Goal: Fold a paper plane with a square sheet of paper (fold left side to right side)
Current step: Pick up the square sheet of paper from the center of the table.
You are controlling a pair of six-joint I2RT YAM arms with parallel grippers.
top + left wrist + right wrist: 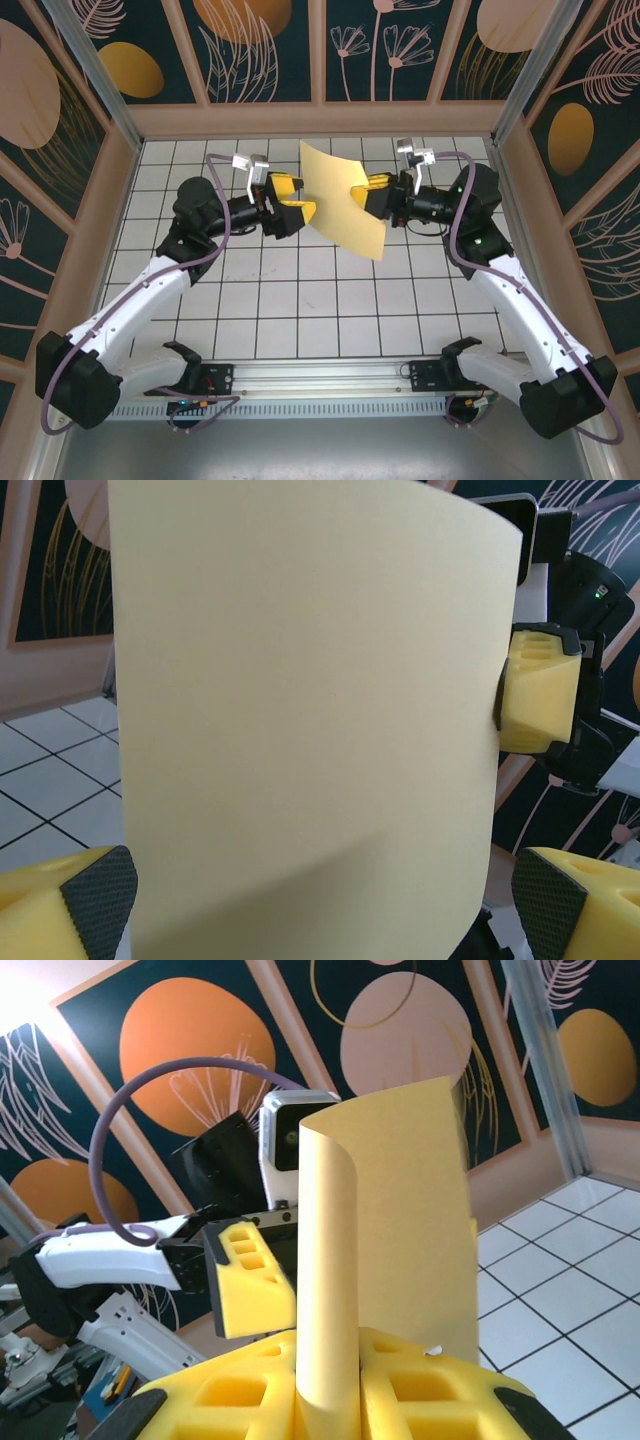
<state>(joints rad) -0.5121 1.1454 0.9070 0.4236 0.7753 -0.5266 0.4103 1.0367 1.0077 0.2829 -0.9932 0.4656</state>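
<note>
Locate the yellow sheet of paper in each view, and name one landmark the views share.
Top external: the sheet of paper stands upright just above centre, pinched by the right gripper.
Left wrist: it spans the centre, top to bottom, between the fingers of the open left gripper.
Right wrist: it rises edge-on from bottom centre, curving right.
Shared landmark: the white tiled table.

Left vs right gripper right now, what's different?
Jaws: the left gripper stands wide open; the right gripper is shut. Load: the right one pinches the yellow sheet by its edge and holds it upright off the table; the left one grips nothing. Shared: yellow fingers, both raised, facing each other across the sheet.
</note>
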